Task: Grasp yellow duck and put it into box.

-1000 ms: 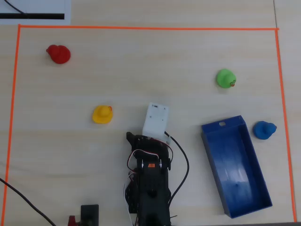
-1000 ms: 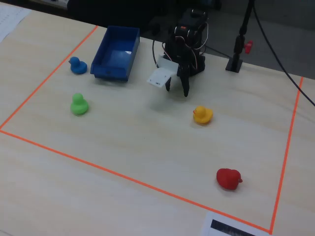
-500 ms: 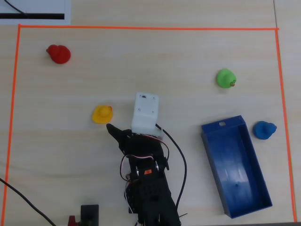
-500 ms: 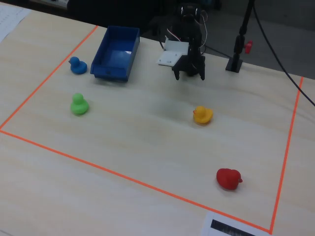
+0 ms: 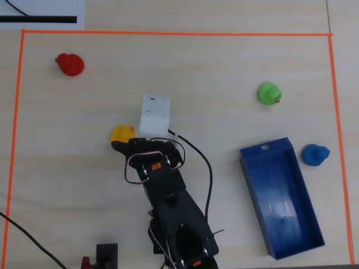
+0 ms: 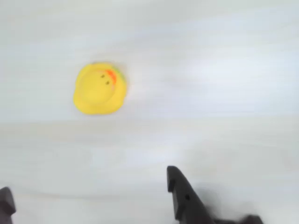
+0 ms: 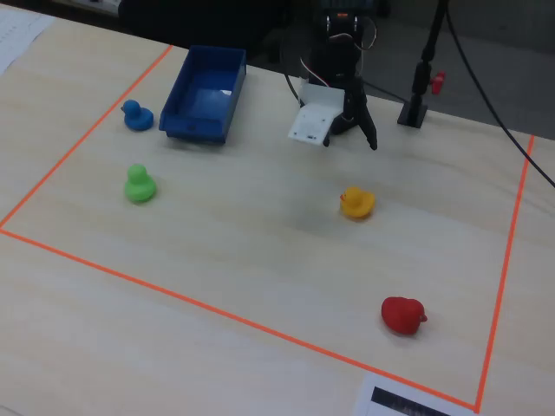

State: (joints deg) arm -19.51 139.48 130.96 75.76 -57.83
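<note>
The yellow duck (image 5: 120, 134) is seen lying on the pale wooden table (image 5: 224, 61), inside the area bounded by orange tape (image 5: 168, 33), just beside the arm's white camera housing (image 5: 154, 115) in the overhead view. In the wrist view the yellow duck (image 6: 99, 88) is shown upper left, its orange beak turned toward the right of that picture, with nothing touching it. The gripper (image 6: 88, 196) is held spread wide apart and empty, one dark finger (image 6: 184, 198) being visible at the bottom edge and the tip of the other at the lower left corner; the duck lies ahead of the gap, clear of both. The box (image 5: 280, 196), a long dark-blue tray, is empty and stands well apart from the yellow duck. A blue duck (image 5: 314, 154) is found just beside the box, a green duck (image 5: 270, 93) near it, and a red duck (image 5: 70, 64) far off in a corner.
</note>
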